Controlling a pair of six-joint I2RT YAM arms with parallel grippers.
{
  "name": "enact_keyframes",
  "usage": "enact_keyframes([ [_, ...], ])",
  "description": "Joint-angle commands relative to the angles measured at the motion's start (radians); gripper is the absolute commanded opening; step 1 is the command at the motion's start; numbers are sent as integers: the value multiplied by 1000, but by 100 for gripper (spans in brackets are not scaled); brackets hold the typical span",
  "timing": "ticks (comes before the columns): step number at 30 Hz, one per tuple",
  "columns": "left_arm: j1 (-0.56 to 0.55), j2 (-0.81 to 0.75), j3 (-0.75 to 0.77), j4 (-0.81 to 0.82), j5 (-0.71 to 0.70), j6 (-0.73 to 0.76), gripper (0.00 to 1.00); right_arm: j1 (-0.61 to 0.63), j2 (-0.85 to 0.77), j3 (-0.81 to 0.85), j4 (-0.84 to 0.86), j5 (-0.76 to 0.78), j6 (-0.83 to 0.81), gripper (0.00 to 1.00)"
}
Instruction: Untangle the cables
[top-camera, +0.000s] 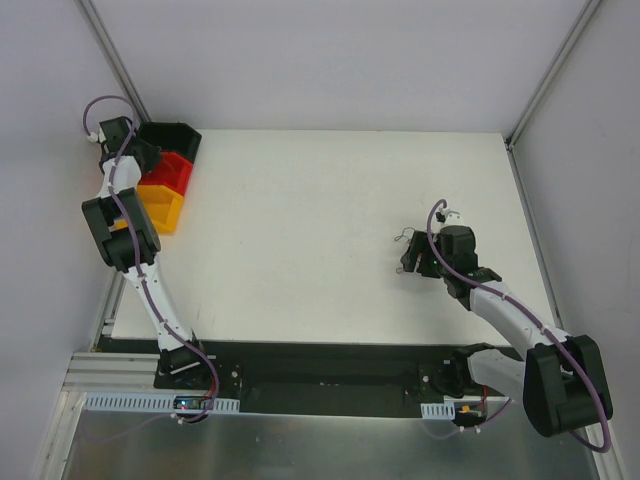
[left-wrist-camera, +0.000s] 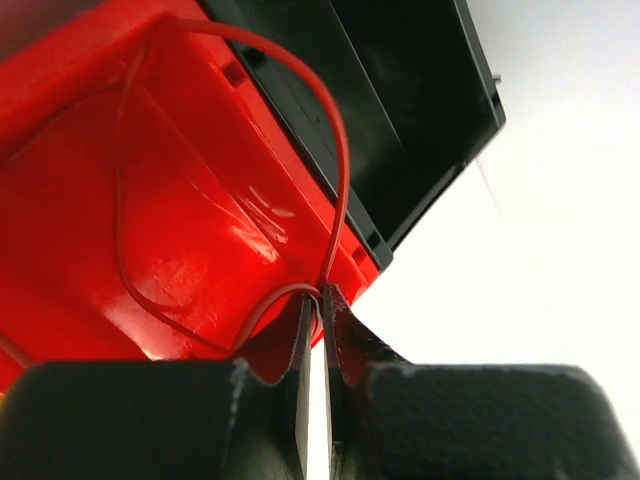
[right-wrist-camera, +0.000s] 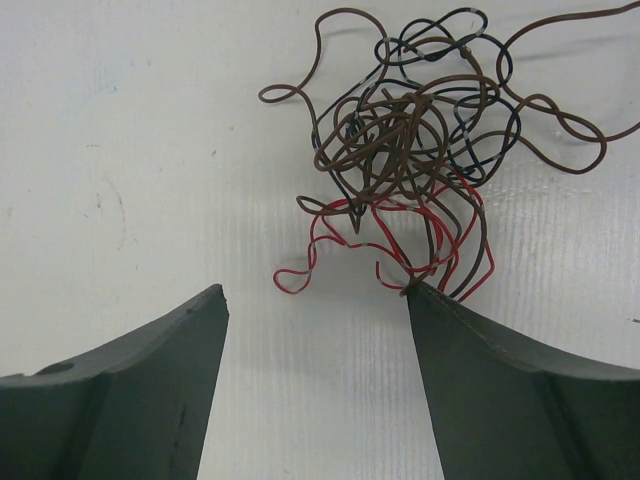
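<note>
Clamping red wire (left-wrist-camera: 341, 170) with left fingers (left-wrist-camera: 320, 305) over red bin (left-wrist-camera: 200, 150); holding right fingers (top-camera: 412, 262) wide. Beside tangled cables (right-wrist-camera: 405, 140) on bench (top-camera: 300, 220).

Bright, even, diffuse light fills all three views; shadows on the white table (top-camera: 320, 220) are faint. Glare streaks the red bin (left-wrist-camera: 200, 230) in the left wrist view (its close foreground is blurred). The cables (right-wrist-camera: 395, 135) look sharp.
</note>
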Motion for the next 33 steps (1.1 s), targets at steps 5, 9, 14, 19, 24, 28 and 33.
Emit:
enact_keyframes([
  [5,16,47,66,19,188,255,0,4,9,23,22,-19,2,75],
  [9,22,67,75,5,242,266,0,4,22,28,20,-22,2,75],
  [14,51,55,-1,132,363,217,0,1,15,25,19,-19,1,75],
  [19,68,-47,-214,346,359,132,0,3,16,28,17,-22,1,75],
  [24,103,-71,-276,325,272,0,0,4,3,23,14,-20,1,75],
  [28,102,-103,-254,257,203,34,7,3,-5,23,11,-17,-1,75],
  [33,99,-162,-241,191,137,82,30,3,-5,25,8,-25,-1,75],
])
